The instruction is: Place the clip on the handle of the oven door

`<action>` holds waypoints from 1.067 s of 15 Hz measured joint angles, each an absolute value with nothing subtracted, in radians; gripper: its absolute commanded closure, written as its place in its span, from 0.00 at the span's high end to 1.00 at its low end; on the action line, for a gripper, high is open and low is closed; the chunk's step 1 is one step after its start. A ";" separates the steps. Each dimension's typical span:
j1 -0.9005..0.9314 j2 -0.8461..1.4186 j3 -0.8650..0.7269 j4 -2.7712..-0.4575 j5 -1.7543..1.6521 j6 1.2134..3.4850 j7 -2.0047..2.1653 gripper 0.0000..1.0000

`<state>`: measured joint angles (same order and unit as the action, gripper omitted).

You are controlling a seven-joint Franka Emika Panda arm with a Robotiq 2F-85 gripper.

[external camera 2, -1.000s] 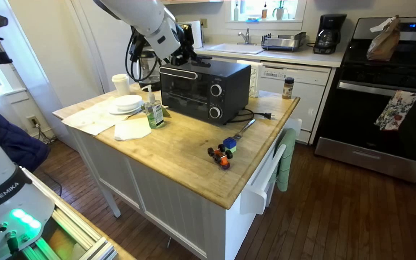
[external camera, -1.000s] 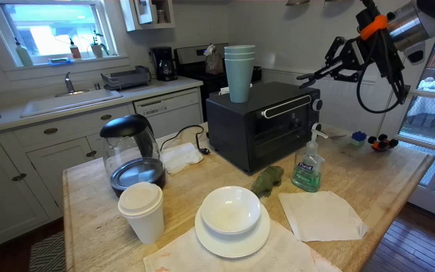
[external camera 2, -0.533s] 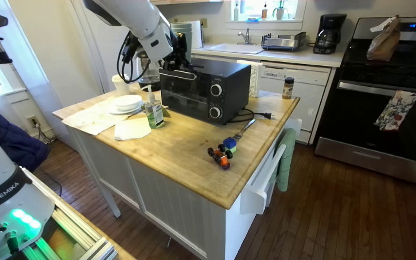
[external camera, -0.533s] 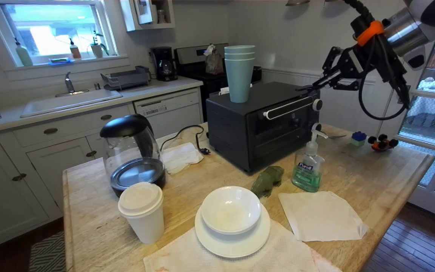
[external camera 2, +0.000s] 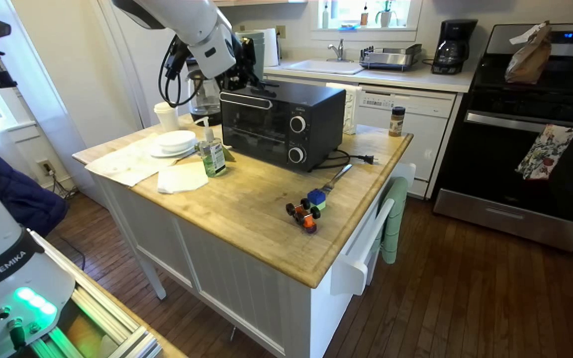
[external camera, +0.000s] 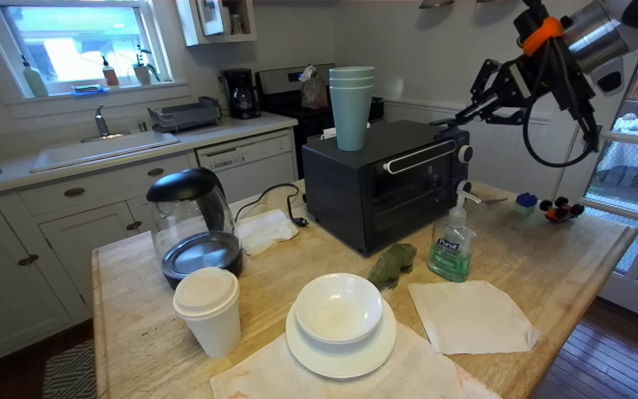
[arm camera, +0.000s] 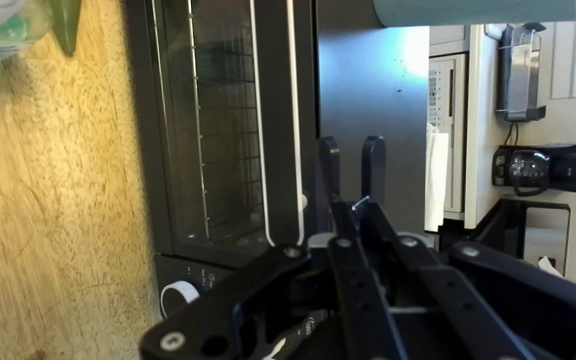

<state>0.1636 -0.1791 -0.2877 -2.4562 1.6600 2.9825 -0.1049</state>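
Note:
My gripper (arm camera: 353,212) is shut on the rear end of a small dark clip (arm camera: 374,162). A thin metal wire of the clip shows between my fingertips. The clip's two prongs stand apart and point ahead. In the wrist view they lie just to the right of the handle (arm camera: 295,125), apart from it, over the oven's top front edge. In both exterior views the gripper (external camera: 459,117) (external camera 2: 254,84) is above the oven's front top edge, near the knob end of the handle (external camera: 420,157) (external camera 2: 245,99). The oven door (external camera: 413,191) is shut, with dark glass.
Stacked pale green cups (external camera: 351,111) stand on the oven top (external camera: 396,136). A sanitizer bottle (external camera: 452,246) and a green animal figure (external camera: 392,266) stand before the door. A fork (external camera 2: 336,179), a block (external camera 2: 316,198) and a toy car (external camera 2: 303,215) lie beyond the knob side.
My gripper has come down and toward the oven's front, then risen slightly. Half a second ago the handle sat a little further out and lower; it is back in place.

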 measured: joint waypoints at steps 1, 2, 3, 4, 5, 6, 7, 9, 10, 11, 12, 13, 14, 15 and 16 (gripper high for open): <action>0.164 -0.185 -0.287 -2.456 1.660 2.983 -0.105 0.03; 0.164 -0.190 -0.287 -2.456 1.659 2.983 -0.104 0.03; 0.164 -0.196 -0.287 -2.456 1.656 2.983 -0.102 0.03; 0.163 -0.200 -0.287 -2.457 1.645 2.985 -0.094 0.03; 0.144 -0.201 -0.268 -2.457 1.627 2.985 -0.075 0.03; 0.111 -0.201 -0.236 -2.458 1.608 2.985 -0.052 0.03; 0.081 -0.201 -0.207 -2.459 1.584 2.985 -0.026 0.03; 0.038 -0.199 -0.165 -2.462 1.541 2.985 0.017 0.03; 0.023 -0.198 -0.150 -2.465 1.520 2.985 0.037 0.03; 0.018 -0.198 -0.145 -2.471 1.490 2.985 0.064 0.03; 0.018 -0.198 -0.145 -2.479 1.458 2.985 0.094 0.03; 0.018 -0.198 -0.145 -2.488 1.424 2.984 0.124 0.03; 0.017 -0.197 -0.145 -2.495 1.392 2.983 0.154 0.03; 0.017 -0.196 -0.145 -2.501 1.361 2.983 0.181 0.03; 0.017 -0.196 -0.145 -2.506 1.335 2.983 0.206 0.03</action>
